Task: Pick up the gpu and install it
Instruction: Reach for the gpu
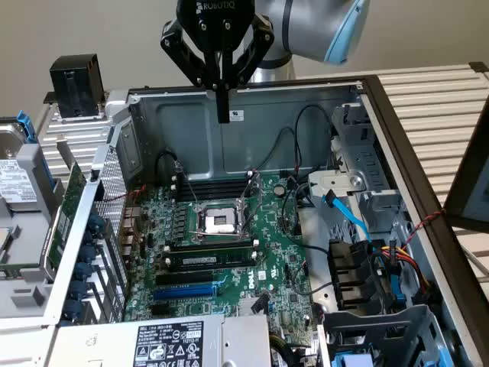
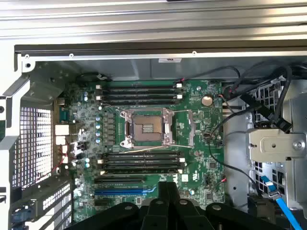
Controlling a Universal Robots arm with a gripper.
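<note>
black robotiq gripper (image 1: 222, 115) hangs above the open computer case (image 1: 306, 122), its two fingers pressed together and pinching nothing. straight beneath it and well apart, we see the big green motherboard (image 1: 267, 252), with the bare cpu socket (image 1: 218, 222) almost directly under the fingertips. in the wrist view the gripper (image 2: 168, 191) looks down on that same motherboard (image 2: 201, 120). there the cpu socket (image 2: 146, 127) sits just ahead of the closed fingers, with rows of dark memory sticks (image 2: 139, 91) on either side of it. a blue slot (image 2: 120, 190) lies close beside the fingertips in that view

the gpu (image 1: 67, 210) is well off to the exterior view's left of the gripper and lower than it, outside the case. we see it as a thin green card standing on edge against the perforated rear panel (image 1: 114, 206), well apart from the fingers. farther out from the gripper on that side lies a drive (image 1: 15, 183) with a white label, and a black block (image 1: 75, 86) stands at about the gripper's height in the picture. below the gripper, at the near edge of the case, the power supply (image 1: 168, 340) shows its label
</note>
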